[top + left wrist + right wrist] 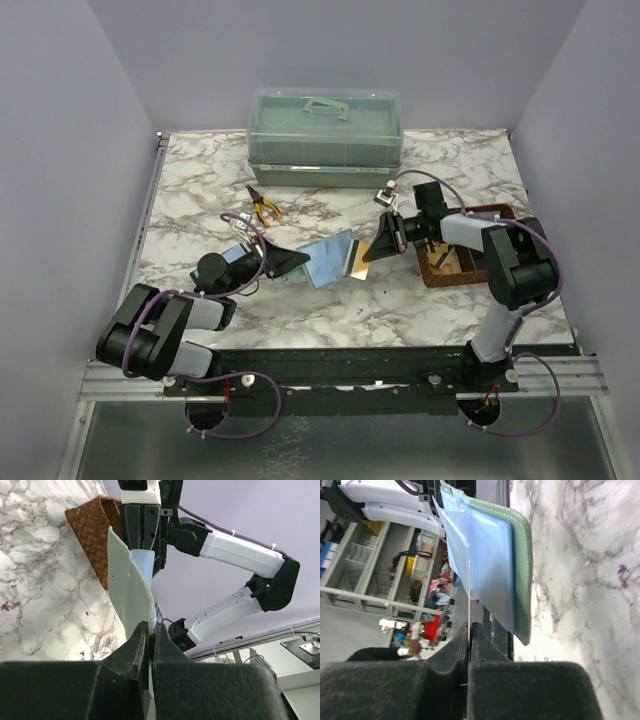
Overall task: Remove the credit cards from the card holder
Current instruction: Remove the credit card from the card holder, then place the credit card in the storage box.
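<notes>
my left pincer (283,262) was clenched on the left edge of the holder (328,262) — in its own wrist view the two fingers (142,645) met tight on the grey-green flap, which rose away from them toward the other arm. the holder hung open between my two pincers over the marble table (200,190), blue inside facing up; whether its lower edge touched the marble i could not tell.

my right pincer (377,248) was clamped on a tan card (355,257) at the holder's right end. from that wrist the card showed only edge-on, a thin line running from between the closed fingers (457,645) up in front of the blue pockets — all of it was already out of the slot.

a brown basket (450,281) sat just beyond my right wrist.
</notes>
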Tool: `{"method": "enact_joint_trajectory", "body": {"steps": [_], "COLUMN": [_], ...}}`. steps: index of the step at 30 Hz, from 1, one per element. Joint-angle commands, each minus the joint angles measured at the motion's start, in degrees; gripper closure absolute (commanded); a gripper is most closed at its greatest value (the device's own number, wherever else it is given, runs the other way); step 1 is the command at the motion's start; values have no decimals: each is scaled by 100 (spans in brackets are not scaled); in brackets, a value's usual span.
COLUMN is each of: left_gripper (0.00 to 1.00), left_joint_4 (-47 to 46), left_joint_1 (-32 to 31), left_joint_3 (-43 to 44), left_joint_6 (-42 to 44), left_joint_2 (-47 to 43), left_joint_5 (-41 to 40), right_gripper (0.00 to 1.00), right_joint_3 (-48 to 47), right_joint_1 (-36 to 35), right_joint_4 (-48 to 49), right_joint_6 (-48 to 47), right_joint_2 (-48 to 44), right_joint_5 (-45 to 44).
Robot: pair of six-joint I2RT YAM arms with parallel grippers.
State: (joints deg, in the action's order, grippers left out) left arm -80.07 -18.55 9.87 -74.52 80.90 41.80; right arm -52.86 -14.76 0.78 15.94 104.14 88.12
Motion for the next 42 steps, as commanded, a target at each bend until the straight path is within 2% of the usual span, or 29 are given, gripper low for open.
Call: {"method": "enact_joint_trajectory", "body": {"steps": [1, 8, 11, 16, 19, 24, 31, 42], "left_gripper": [100, 100, 100, 100, 100, 100, 100, 100], "left_joint_4": [316, 1329, 1639, 1953, 2019, 2072, 2198, 2302], "left_joint_1": [244, 333, 334, 332, 331, 325, 316, 237], "left_joint_3": [-88, -21, 58, 161, 194, 176, 206, 230], "left_joint_6": [159, 550, 660, 731, 728, 697, 693, 742], "left_joint_2": [-490, -1061, -1248, -1461, -1536, -1660, -1732, -1677], "left_joint_5": [226, 408, 446, 518, 554, 610, 622, 635], "right_gripper": [100, 100, 100, 100, 100, 100, 100, 100], "right_joint_3": [-558, -1058, -1506, -2637, -2929, -3172, -2926, -2905], "right_joint_1": [171, 356, 500, 558, 567, 571, 600, 1344], "right_joint_4": [-1939, -3393, -4373, -5926, -6211, -6758, -6862, -6979], "right_joint_6": [-1772, -3464, -4353, -5723, -6249, -6891, -7383, -7062], "right_joint_2": [-171, -1073, -1469, -1824, -2006, -1906, -1689, -687], "right_joint_5": [-184, -1356, -2082, -4080, -5332, -6588, -7513, -7261]}}
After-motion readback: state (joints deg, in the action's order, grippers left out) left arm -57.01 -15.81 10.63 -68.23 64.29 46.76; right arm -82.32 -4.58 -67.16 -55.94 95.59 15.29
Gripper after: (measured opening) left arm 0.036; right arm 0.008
